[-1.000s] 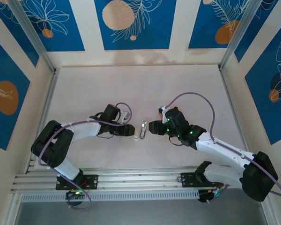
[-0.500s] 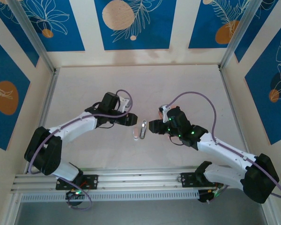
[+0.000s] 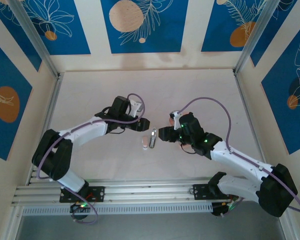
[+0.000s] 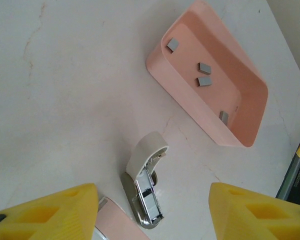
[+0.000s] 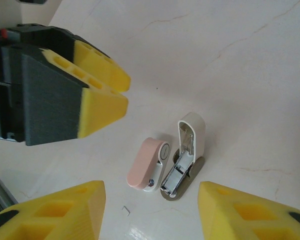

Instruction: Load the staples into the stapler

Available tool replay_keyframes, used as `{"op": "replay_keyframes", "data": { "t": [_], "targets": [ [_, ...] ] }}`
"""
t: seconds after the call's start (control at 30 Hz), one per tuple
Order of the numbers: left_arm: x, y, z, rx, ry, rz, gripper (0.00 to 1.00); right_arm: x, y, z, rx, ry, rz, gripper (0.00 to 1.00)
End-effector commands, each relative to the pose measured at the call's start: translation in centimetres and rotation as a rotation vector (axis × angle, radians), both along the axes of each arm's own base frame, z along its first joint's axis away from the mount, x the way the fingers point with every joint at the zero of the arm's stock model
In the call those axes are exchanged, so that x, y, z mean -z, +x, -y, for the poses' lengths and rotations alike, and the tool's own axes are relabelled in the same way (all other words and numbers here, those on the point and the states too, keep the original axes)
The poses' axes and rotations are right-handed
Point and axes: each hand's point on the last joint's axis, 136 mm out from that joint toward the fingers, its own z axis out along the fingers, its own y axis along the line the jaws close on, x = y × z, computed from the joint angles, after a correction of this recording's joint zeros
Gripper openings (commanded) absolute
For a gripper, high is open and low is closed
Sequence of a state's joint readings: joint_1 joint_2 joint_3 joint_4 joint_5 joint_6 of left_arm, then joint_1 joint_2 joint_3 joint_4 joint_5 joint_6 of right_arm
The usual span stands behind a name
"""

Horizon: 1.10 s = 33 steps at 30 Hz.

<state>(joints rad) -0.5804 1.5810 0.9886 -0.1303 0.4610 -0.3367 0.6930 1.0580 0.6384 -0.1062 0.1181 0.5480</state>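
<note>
The left hand [image 4: 152,212] hangs with its yellow fingers [image 4: 45,212] spread wide and empty. The right hand [image 5: 150,212], facing it closely, is also parted and holds nothing. Just below the left hand, on the pale marbled tabletop [image 4: 65,100], stands the small cream-and-chrome stapler [image 4: 146,186], hinged open with its channel exposed. The closed small pink stapler [image 5: 149,165] lies just beside it.

Farther out, beyond the open stapler, four tiny grey metal staple strips [image 4: 204,68] lie flat and scattered in the shallow pink plastic tray [image 4: 190,107], well apart from the fingers.

The likely trouble is the pick. Broad fingers may skid over a thin flat strip, catch the tray wall, or shove the light tray. With the two hands so near each other, a nudge could also topple the open stapler or snap it shut.
</note>
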Motion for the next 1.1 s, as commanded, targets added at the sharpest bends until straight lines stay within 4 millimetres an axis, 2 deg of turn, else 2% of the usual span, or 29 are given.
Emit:
{"op": "replay_keyframes", "data": {
  "t": [0.0,0.23,0.67,0.93,1.07],
  "targets": [
    [-0.2,0.2,1.6,0.066,-0.04,0.013,0.61,0.1,0.0,-0.7,-0.029,0.024,-0.01,0.52],
    [0.7,0.0,3.0,0.128,-0.066,-0.006,0.61,0.9,-0.1,-0.2,-0.002,0.017,-0.02,0.52],
    [3.1,0.4,6.2,0.297,-0.117,0.007,0.63,1.9,-0.7,2.2,0.076,0.024,-0.055,0.53],
    [2.2,-0.5,8.1,0.412,-0.209,0.003,0.64,1.8,-0.4,3.0,0.101,0.032,-0.052,0.54],
    [1.5,-1.6,7.9,0.46,-0.22,0.022,0.63,1.8,-0.3,3.2,0.104,0.026,-0.052,0.54]
  ]
}}
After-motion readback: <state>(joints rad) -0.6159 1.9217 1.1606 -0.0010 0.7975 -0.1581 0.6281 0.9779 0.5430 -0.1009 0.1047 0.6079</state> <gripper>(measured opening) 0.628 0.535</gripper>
